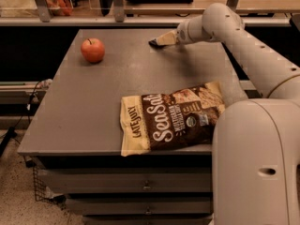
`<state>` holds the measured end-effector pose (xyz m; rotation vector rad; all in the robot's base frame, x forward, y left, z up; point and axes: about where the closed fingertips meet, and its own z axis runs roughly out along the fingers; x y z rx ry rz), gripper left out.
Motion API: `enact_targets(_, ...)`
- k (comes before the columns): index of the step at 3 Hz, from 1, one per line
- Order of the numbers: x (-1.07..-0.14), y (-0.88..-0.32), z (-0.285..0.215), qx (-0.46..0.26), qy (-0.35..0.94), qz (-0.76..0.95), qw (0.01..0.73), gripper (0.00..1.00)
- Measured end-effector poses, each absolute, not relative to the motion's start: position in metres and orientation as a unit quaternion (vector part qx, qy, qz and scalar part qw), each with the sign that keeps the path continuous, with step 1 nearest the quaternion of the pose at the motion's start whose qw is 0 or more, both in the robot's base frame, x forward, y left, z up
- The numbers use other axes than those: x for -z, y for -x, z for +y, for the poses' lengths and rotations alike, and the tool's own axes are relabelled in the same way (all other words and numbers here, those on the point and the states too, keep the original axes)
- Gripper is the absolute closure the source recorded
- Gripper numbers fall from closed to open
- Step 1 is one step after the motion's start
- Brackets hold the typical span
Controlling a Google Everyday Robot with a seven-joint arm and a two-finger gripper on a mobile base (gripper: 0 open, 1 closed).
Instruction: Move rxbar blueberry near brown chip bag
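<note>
While claw (157,42) hangs low, far table (84,107) edge

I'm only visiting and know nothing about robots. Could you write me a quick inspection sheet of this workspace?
Surface: grey table, with drawers below.
Job's things: chip bag lies flat at the near edge. The rxbar is not clearly seen; a dark bit at the gripper's tip may be it.
Clutter: apple, far left.
Gripper: gripper low over the far side, apart from the bag.
Cables: cables hang left of the table.
Surroundings: shelving behind.
</note>
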<state>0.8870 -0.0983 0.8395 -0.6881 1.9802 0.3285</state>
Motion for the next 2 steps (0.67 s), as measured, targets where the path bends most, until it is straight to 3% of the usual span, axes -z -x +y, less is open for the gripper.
enact_targets(2, -0.8389, -0.8748, -0.0917, -0.150, 0.295, 0.812, 0.480, 0.87)
